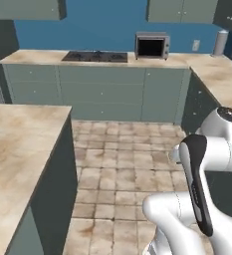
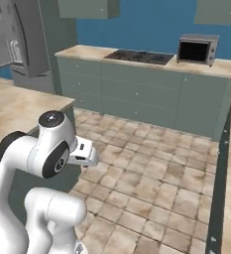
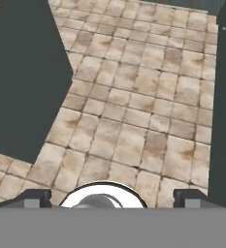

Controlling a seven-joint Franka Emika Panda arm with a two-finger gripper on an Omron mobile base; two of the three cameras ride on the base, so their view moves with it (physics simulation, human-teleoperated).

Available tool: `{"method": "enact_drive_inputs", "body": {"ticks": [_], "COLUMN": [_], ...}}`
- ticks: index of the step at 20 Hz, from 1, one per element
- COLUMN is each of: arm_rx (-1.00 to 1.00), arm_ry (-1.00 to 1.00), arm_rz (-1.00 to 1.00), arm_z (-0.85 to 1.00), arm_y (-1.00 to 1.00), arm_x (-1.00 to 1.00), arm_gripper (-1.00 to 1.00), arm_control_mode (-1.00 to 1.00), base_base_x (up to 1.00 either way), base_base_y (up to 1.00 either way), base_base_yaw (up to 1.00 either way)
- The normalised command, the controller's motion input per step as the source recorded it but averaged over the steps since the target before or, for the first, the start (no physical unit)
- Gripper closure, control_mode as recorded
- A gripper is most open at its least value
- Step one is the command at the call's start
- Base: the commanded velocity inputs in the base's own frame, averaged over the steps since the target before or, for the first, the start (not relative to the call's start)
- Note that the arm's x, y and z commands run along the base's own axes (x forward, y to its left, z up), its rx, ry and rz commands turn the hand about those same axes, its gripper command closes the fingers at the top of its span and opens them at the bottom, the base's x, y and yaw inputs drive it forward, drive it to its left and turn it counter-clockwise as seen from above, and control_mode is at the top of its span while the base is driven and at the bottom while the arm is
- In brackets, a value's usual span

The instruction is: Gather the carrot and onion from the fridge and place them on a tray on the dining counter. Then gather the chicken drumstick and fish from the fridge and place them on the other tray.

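Two fingertips [image 3: 37,197] of claw [image 3: 112,198] wide apart, nothing held, tiled floor [image 3: 134,97] below.

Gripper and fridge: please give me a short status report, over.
Gripper open, holding nothing, pointing down at the tiled floor. Fridge ahead to the left, past the counter. Carrot, onion, trays not sighted. Floor path looks free.

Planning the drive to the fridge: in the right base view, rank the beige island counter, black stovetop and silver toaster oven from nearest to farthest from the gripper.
1. Beige island counter, just left of the gripper.
2. Black stovetop, set in the far counter, straight ahead.
3. Silver toaster oven, on the far counter, off to the right.
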Motion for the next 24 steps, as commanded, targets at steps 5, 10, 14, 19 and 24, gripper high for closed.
{"method": "enact_drive_inputs", "body": {"ticks": [5,10,14,19,24], "arm_rx": [0.00,0.00,0.00,0.00,0.00], "arm_ry": [0.00,0.00,0.00,0.00,0.00], "arm_rz": [0.00,0.00,0.00,0.00,0.00], "arm_z": [0.00,0.00,0.00,0.00,0.00], "arm_y": [0.00,0.00,0.00,0.00,0.00], "arm_x": [0.00,0.00,0.00,0.00,0.00], "arm_gripper": [-1.00,-1.00,-1.00,-1.00,-1.00], "arm_control_mode": [1.00,1.00,1.00,1.00,1.00], "base_base_x": [0.87,0.98,0.96,0.93,0.93], "base_base_y": [-0.45,-0.35,-0.33,-0.35,-0.32], "base_base_yaw": [0.36,0.36,0.37,0.37,0.38]}}
